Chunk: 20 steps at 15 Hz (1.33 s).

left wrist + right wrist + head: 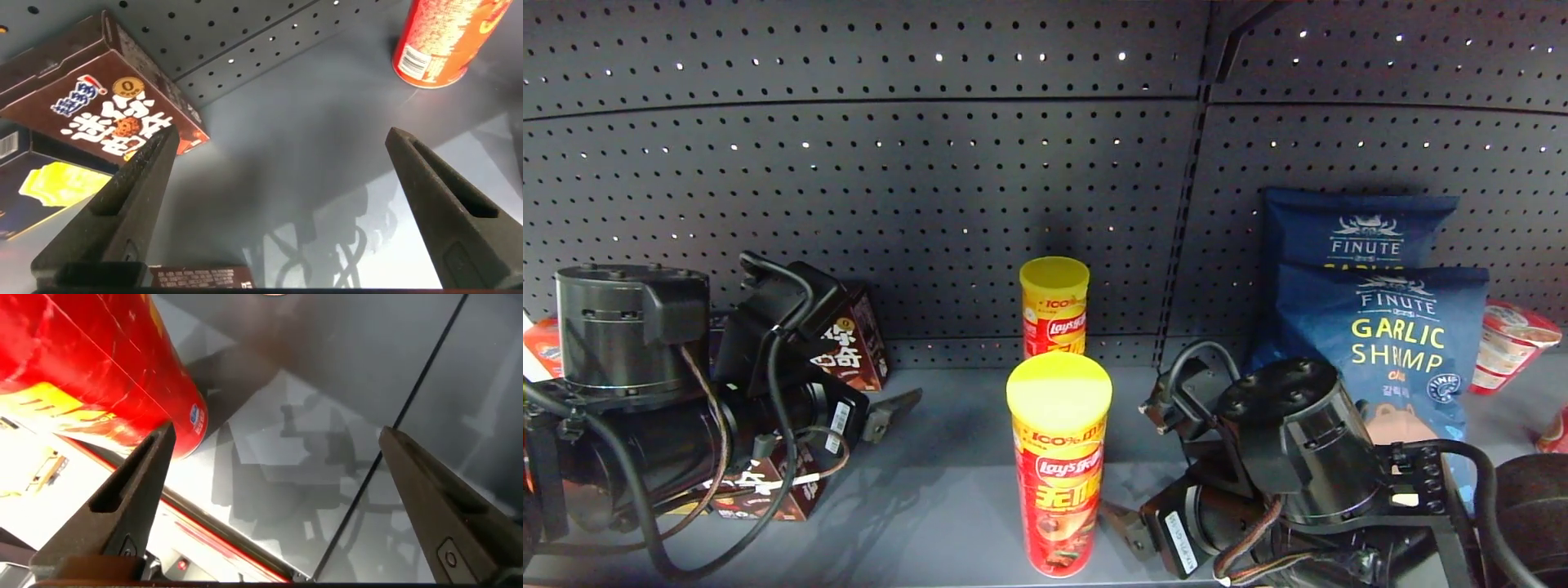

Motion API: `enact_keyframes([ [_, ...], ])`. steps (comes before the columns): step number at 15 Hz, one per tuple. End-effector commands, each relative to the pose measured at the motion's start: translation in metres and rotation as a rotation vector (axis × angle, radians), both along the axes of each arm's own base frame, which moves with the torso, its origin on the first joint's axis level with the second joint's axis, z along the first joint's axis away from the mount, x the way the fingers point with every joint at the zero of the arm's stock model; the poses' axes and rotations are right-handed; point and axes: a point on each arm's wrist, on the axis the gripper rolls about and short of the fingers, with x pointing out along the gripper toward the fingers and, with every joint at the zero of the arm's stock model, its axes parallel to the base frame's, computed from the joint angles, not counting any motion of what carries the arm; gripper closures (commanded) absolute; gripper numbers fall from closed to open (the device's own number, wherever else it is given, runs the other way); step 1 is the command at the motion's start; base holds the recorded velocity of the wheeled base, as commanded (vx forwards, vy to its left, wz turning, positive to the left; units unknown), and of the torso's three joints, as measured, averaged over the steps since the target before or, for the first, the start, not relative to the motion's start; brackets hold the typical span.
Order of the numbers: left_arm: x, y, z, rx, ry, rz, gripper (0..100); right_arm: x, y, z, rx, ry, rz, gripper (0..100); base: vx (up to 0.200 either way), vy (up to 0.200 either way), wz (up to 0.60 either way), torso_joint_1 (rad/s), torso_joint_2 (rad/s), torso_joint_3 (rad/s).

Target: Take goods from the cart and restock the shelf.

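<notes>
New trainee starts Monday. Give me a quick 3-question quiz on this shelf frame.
1. True or false: the left tool is open and holds nothing.
2. How many cans stand upright on the shelf? A) one B) two C) four
3. Fill in: the blue bags stand on the robot's ___ side of the cans.

Key: 1 true; 2 B; 3 right.
</notes>
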Motion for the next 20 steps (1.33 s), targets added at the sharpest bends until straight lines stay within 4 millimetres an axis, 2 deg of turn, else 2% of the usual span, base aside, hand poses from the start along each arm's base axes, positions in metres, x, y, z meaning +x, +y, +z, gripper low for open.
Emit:
enact_keyframes([
  [1,0.0,0.0,0.0,0.0,0.0,0.002,0,0.0,0.001,-0.001,-0.004,0.002,0.001,0,0.0,0.0,0.0,0.0,0.0,0.0],
  [5,-0.001,0.001,0.001,-0.001,-0.003,0.002,0,-0.001,-0.002,0.004,0.016,-0.012,-0.002,0,0.0,0.0,0.0,0.0,0.0,0.0],
  [9,-0.016,0.005,0.024,-0.035,-0.1,0.0,0,-0.016,-0.028,0.043,0.135,-0.094,-0.014,0,0.0,0.0,0.0,0.0,0.0,0.0],
  [11,-0.036,0.013,0.04,-0.067,-0.172,0.003,0,-0.025,-0.05,0.062,0.202,-0.141,-0.034,0,0.0,0.0,0.0,0.0,0.0,0.0],
  [14,-0.071,0.033,0.051,-0.109,-0.26,0.039,0,-0.046,-0.083,0.066,0.253,-0.183,-0.044,0,0.0,0.0,0.0,0.0,0.0,0.0],
  [15,-0.083,0.041,0.05,-0.119,-0.281,0.065,0,-0.051,-0.096,0.064,0.262,-0.197,-0.066,0,0.0,0.0,0.0,0.0,0.0,0.0],
  [16,-0.105,0.055,0.045,-0.139,-0.314,0.117,0,-0.056,-0.122,0.059,0.267,-0.223,-0.142,0,0.0,0.0,0.0,0.0,0.0,0.0],
  [20,-0.161,0.074,0.012,-0.187,-0.374,0.259,0,-0.079,-0.177,0.045,0.288,-0.295,-0.347,0,0.0,0.0,0.0,0.0,0.0,0.0],
])
